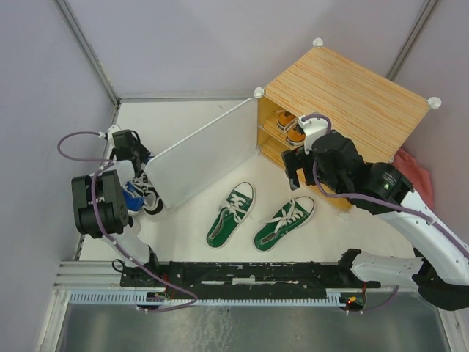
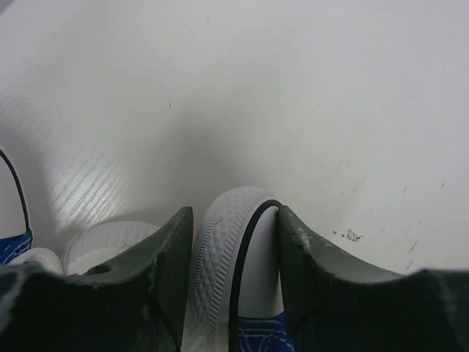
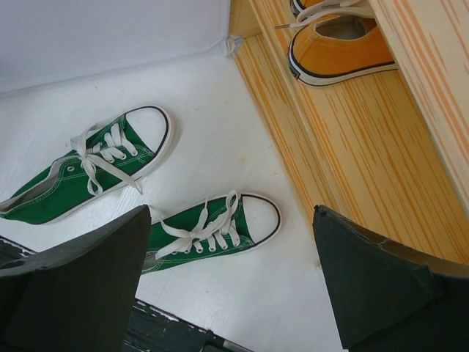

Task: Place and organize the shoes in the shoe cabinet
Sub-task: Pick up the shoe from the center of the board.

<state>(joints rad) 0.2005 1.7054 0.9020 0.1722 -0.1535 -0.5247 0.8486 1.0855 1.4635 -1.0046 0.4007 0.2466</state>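
ok, left gripper (image 2: 234, 220) is down on the blue sneaker (image 2: 220, 271), fingers (image 2: 167, 279) flanking its white toe cap. looks like contact on both sides, so i'd call it clamped on the toe. top view puts that shoe on the floor at the far left, tucked behind the free end of the open door panel (image 1: 205, 154), well apart from the shoe cabinet (image 1: 352, 95) opening. another white toe cap (image 2: 110, 246) sits just beside it on the left; can't tell from this angle which shoe it belongs to.

right gripper (image 3: 231, 220) hangs wide apart with nothing in it, in front of the cabinet and over 1 of the 2 green sneakers (image 1: 231, 214) lying on the floor. 2 orange sneakers (image 3: 341, 51) are already on the upper shelf.

step in hand, as i read it: lift the blue one and get it to the cabinet. notes:
- toe cap is rounded rubber and tapers, so a pinch there can squeeze the shoe out forward. better to seat the fingers further back before lifting.
- heel will hang and swing. lift slow and straight up, clear the neighbour first.
- door panel is between this shoe and the opening. route round its free end, not over it, or hand off to the right arm mid-floor.
- set it down matching the orange pair's orientation and leave room for its mate.
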